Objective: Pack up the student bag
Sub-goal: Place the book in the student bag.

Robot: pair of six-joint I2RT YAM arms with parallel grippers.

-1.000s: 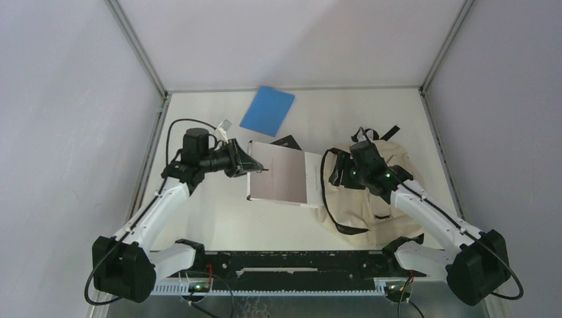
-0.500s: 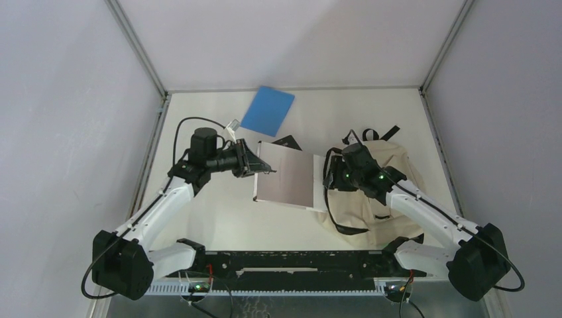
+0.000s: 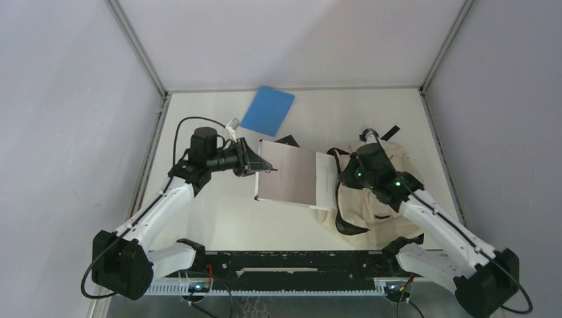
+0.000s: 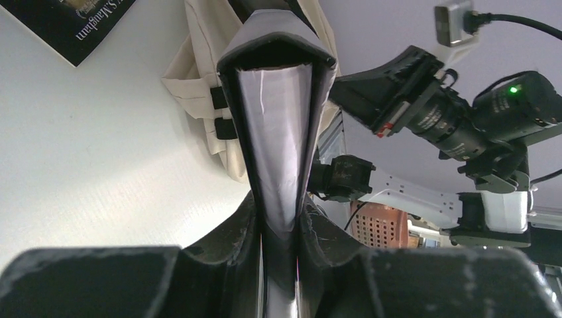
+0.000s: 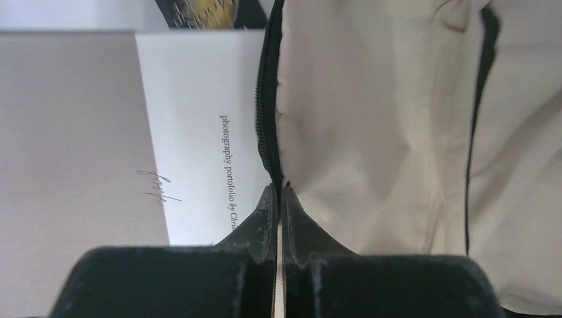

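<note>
Gripping a book (image 4: 275, 119), left fingers (image 4: 228, 230); right fingers (image 5: 264, 215) seemingly pinch student bag (image 5: 371, 132).

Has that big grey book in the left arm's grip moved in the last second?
Yes. Judged against the blue folder, which lies still on the table, the grey book has shifted right, toward the student bag.

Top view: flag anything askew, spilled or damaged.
Nothing spilled or damaged. The blue folder lies at a slant at the far side, and a black booklet is mostly covered by the grey book that the left hand holds toward the student bag.
</note>
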